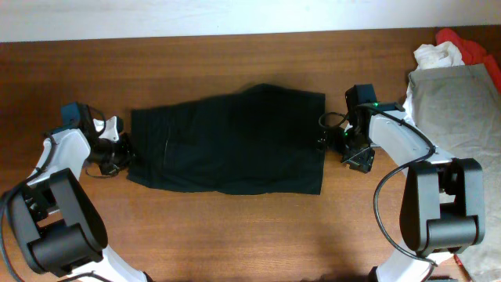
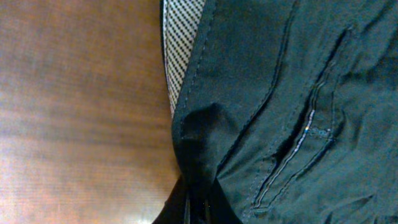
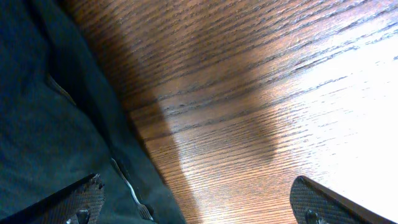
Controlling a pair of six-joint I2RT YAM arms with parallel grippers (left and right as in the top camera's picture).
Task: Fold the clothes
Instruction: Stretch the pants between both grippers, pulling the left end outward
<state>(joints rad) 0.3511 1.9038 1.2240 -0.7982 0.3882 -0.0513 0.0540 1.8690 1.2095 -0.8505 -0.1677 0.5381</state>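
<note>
Here, left hand point(image 1: 119, 154) pinching shorts point(image 1: 235, 141) edge; right hand point(image 3: 198, 191) spread over table point(image 1: 235, 231)

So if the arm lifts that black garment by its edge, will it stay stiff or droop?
Probably droops: the garment bunches softly where the left jaws pinch it. It looks fairly light, lying flat with shallow creases. Pushed across the table, it would likely wrinkle rather than slide whole.
</note>
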